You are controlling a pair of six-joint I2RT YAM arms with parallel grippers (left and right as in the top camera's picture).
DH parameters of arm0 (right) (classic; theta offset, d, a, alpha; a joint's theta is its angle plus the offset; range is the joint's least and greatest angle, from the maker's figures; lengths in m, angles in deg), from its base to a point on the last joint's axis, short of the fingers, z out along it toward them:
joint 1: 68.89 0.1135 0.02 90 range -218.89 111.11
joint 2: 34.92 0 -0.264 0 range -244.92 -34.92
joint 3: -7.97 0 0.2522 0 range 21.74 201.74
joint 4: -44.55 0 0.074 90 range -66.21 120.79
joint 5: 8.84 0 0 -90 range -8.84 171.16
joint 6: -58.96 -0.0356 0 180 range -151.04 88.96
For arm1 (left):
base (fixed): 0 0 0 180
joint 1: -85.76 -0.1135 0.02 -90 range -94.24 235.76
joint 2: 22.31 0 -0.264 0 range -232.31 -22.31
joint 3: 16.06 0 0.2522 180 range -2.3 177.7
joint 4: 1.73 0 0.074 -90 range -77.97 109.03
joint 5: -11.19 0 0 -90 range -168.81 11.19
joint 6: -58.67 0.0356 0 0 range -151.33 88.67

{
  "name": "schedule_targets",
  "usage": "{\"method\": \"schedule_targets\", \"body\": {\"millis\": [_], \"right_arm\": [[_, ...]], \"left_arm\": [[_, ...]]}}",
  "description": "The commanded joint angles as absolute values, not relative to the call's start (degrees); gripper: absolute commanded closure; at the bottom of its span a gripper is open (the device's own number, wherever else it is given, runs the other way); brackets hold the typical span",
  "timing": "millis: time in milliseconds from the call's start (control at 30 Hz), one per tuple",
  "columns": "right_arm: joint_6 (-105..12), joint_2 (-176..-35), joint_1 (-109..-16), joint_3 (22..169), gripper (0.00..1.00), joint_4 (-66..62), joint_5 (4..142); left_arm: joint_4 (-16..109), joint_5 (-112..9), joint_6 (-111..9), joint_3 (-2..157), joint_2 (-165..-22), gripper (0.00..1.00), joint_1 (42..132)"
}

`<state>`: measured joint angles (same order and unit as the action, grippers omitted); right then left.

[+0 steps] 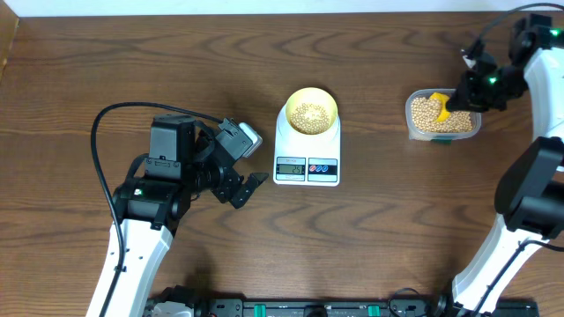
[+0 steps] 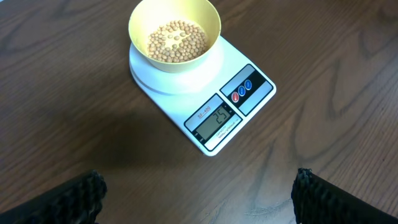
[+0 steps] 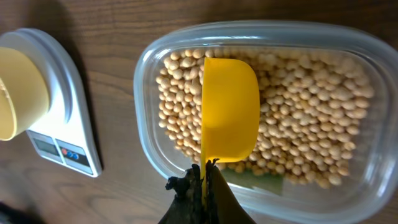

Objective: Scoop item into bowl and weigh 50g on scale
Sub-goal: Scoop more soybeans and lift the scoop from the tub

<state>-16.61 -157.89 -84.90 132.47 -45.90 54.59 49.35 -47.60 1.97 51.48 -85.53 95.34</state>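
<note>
Soybeans (image 1: 310,114) sit in the pale yellow bowl (image 2: 140,46) on the kitchen scale (image 1: 307,167). Well to its right stands a clear tub (image 3: 367,180) of beans. Above the tub, the right arm (image 1: 493,79) angles down, its jaws clamped on the yellow scoop (image 3: 230,112). The left arm (image 1: 167,167) hovers beside the scale, jaws wide and empty.

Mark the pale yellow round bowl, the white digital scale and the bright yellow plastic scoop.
pale yellow round bowl (image 2: 209,23): left wrist view, on its inner wall.
white digital scale (image 2: 217,117): left wrist view, on its grey display.
bright yellow plastic scoop (image 3: 230,112): right wrist view, on its cup.
</note>
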Motion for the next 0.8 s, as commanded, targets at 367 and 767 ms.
{"method": "schedule_targets", "body": {"millis": [367, 767], "right_arm": [[-7.67, -158.81, -96.24, 131.4, 0.99, -50.27, 38.7], [-3.52, -158.81, -99.09, 131.4, 0.99, -53.66, 26.22]], "left_arm": [[49.53, -47.1, 2.74, 51.4, -85.53, 0.02, 95.08], [49.5, -47.1, 2.72, 51.4, -85.53, 0.02, 95.08]]}}
